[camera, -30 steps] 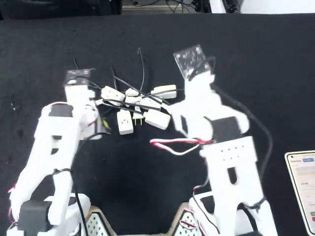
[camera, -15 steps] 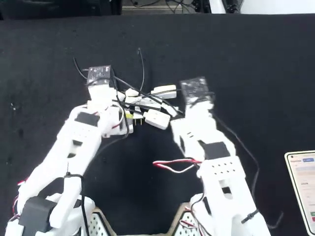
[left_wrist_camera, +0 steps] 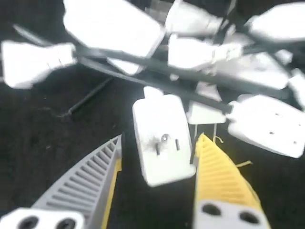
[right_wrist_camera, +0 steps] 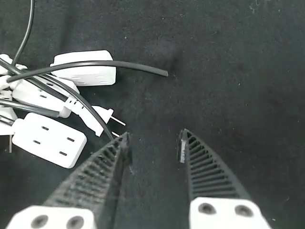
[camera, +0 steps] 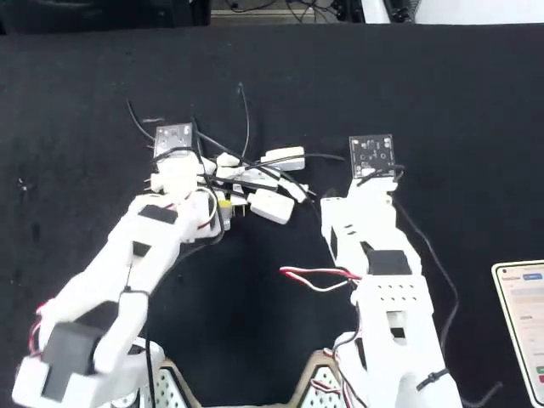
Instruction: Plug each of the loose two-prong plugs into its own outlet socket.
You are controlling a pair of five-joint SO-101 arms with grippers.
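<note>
On the matte black counter (camera: 442,102), a tangle (camera: 246,174) of smooth white plastic plugs and sockets on thin black cords lies between the two arms.

From above, the tangle reads as a loose knot of rounded blocks, with a lit flat screen (camera: 520,323) at the counter's edge. The left wrist view adds the close detail. The left gripper (left_wrist_camera: 160,138) has its ribbed fingers spread, one grey (left_wrist_camera: 95,176) and one yellow (left_wrist_camera: 219,176), either side of a rectangular socket block (left_wrist_camera: 161,152) with two slots and a round hole. In the right wrist view, the right gripper (right_wrist_camera: 155,134) has dark ridged fingers spread over bare cloth, just beside a two-prong plug (right_wrist_camera: 102,114) and a flat socket strip (right_wrist_camera: 49,139).
</note>
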